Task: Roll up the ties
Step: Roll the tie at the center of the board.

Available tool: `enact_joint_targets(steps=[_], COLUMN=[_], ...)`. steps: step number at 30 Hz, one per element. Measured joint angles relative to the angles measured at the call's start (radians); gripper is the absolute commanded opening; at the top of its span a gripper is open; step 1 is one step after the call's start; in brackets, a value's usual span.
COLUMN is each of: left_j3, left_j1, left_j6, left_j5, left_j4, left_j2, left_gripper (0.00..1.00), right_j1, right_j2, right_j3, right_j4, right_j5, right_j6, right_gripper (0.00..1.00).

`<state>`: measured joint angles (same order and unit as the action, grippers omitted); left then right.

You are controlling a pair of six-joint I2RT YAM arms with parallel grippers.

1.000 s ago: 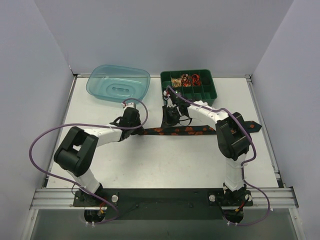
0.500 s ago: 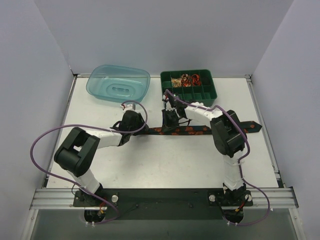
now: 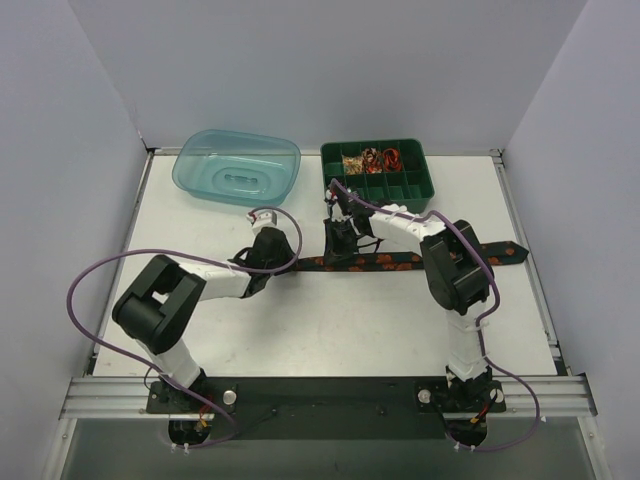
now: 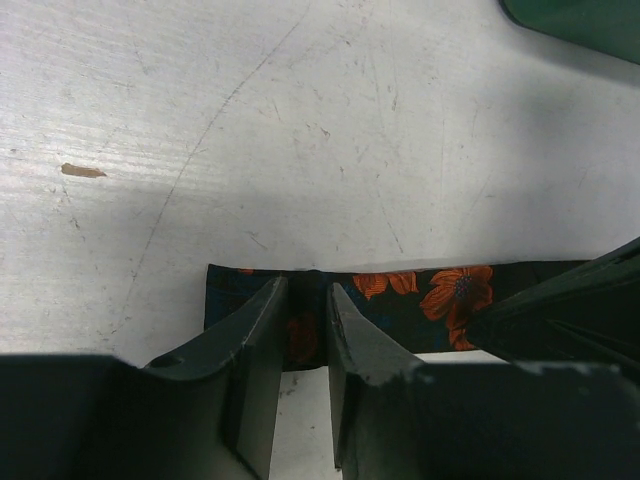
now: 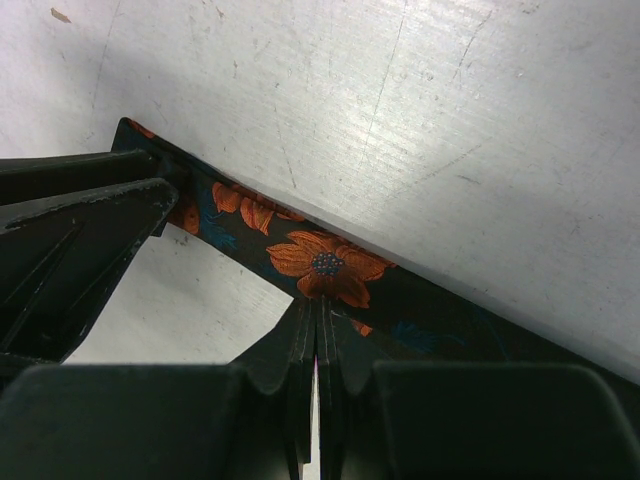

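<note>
One tie (image 3: 400, 262), black with orange flowers, lies flat across the middle of the table, its pointed end at the right. My left gripper (image 3: 285, 262) is at the tie's left end. In the left wrist view my jaws (image 4: 308, 305) stand nearly shut around the squared end of the tie (image 4: 440, 298), with fabric in the narrow gap. My right gripper (image 3: 340, 252) is a short way to the right along the tie. In the right wrist view it (image 5: 318, 300) is shut, its tips resting on the near edge of the tie (image 5: 330, 265).
A blue plastic tub (image 3: 238, 168) stands at the back left. A green compartment tray (image 3: 378, 172) with small items stands at the back centre; its corner shows in the left wrist view (image 4: 590, 20). Purple cables loop off both arms. The two grippers are close together.
My left gripper has moved right along the tie with its end, so the tie's left end is now nearer my right gripper. The right gripper has shifted slightly and stays on the tie.
</note>
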<state>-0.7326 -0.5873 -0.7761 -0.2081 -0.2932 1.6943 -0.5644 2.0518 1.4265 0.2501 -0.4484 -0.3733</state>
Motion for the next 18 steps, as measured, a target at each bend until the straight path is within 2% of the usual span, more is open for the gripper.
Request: enact_joint_targets(steps=[8, 18], left_j3=[-0.014, -0.126], left_j1=[-0.019, -0.070], left_j6=[-0.008, -0.006], left_j5=[-0.056, -0.185], left_j4=[-0.003, 0.082], left_j2=[0.021, 0.098], left_gripper=[0.29, 0.30], right_j1=[0.000, 0.000], right_j2=[0.005, 0.006], right_j3=[0.000, 0.000], right_j4=[0.000, 0.000], right_j5=[0.000, 0.000], right_j6=[0.000, 0.000], right_gripper=[0.00, 0.00])
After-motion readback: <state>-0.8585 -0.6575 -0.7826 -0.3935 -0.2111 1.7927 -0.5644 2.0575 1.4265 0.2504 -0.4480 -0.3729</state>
